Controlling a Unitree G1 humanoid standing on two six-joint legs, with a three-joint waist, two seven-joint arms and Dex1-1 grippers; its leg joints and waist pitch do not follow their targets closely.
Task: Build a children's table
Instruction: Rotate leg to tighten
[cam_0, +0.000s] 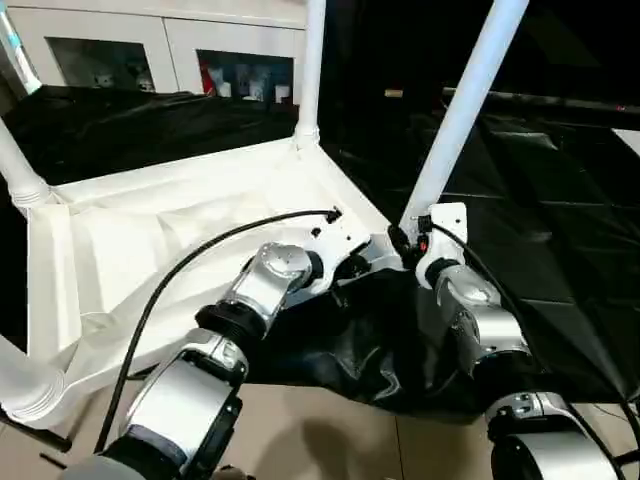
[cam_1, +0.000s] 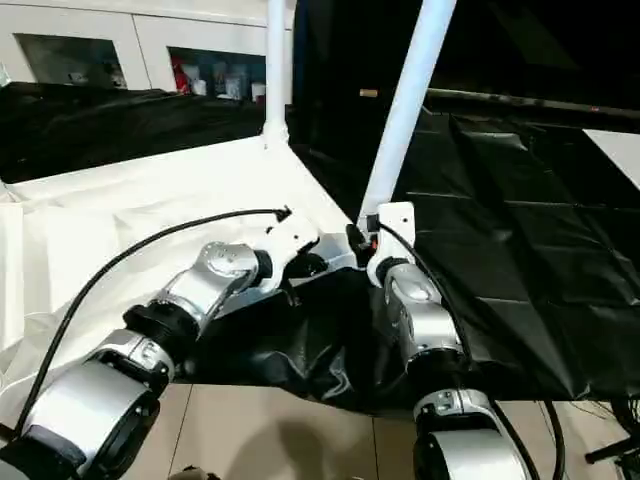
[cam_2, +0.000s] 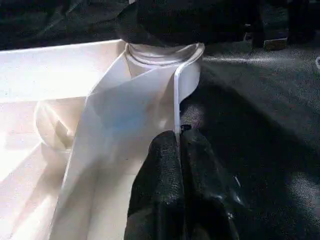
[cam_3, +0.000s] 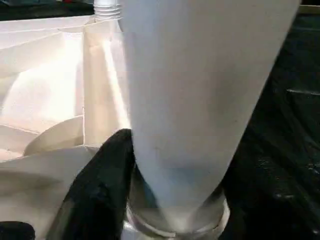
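Observation:
The children's table lies upside down on the black-draped surface, its white ribbed top (cam_0: 150, 240) facing up. White legs stand in the corner sockets: a far one (cam_0: 312, 70), one at the left (cam_0: 15, 170), one near left (cam_0: 20, 385). The near right leg (cam_0: 465, 110) leans a little to the right. My right gripper (cam_3: 175, 200) is closed around this leg's base just above the socket, one black finger (cam_3: 105, 185) against its side. My left gripper (cam_2: 180, 150) is shut, its tips against the thin rim of the top beside that same corner socket (cam_2: 160, 55).
White cabinets with glass doors (cam_0: 170, 50) stand behind the work surface. The black drape (cam_0: 560, 200) (cam_0: 350, 340) spreads to the right and bunches up under my wrists. A black cable (cam_0: 200, 260) arcs over the table top. Tan floor (cam_0: 330, 440) shows at the front.

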